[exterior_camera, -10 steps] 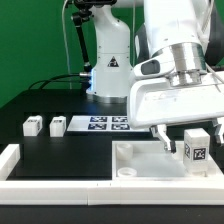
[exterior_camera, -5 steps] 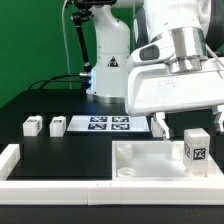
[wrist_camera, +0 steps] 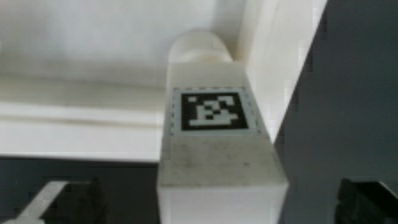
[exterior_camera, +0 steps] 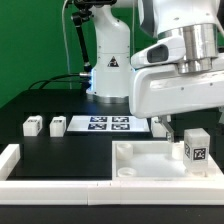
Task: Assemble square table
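Note:
The white square table top [exterior_camera: 140, 158] lies at the front of the exterior view's right. A white leg with a tag [exterior_camera: 196, 148] stands upright on its right part. My gripper [exterior_camera: 187, 122] hangs just above that leg, open and holding nothing. In the wrist view the leg [wrist_camera: 214, 130] stands between my two dark fingertips [wrist_camera: 50, 203], with a gap on each side, over the white top [wrist_camera: 71, 110]. Two more small legs [exterior_camera: 32, 126] [exterior_camera: 57, 126] lie on the black table at the left.
The marker board [exterior_camera: 105, 124] lies flat in the middle, behind the top. A long white rail [exterior_camera: 30, 172] runs along the front left. The arm's base [exterior_camera: 108, 72] stands at the back.
My gripper has turned slightly above the upright leg. The leg stays standing on the table top.

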You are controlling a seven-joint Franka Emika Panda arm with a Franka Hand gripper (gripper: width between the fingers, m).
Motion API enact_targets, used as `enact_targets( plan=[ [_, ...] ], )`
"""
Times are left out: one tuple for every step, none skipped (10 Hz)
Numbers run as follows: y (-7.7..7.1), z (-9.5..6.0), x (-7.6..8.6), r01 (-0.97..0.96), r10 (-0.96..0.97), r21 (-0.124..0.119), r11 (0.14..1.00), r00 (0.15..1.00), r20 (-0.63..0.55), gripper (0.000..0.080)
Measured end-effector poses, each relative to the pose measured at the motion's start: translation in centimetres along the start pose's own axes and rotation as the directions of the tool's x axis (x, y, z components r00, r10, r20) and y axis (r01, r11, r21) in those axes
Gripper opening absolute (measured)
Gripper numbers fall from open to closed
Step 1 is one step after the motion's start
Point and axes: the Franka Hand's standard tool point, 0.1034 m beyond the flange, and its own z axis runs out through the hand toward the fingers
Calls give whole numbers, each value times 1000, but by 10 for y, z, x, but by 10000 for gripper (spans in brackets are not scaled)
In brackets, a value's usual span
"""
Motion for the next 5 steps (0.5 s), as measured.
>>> enact_targets(
  plan=[
    [0,-1,4,-1,0,7,1000,999,43,649],
    [-1,0,1,0,-1,11,1000,998,68,649],
    [-2,0,-4,-1,-1,18,1000,993,120,649],
    [-2,0,0,-1,0,17,1000,995,103,649],
    [-1,0,-1,-2,1,16,1000,995,104,649]
  ],
)
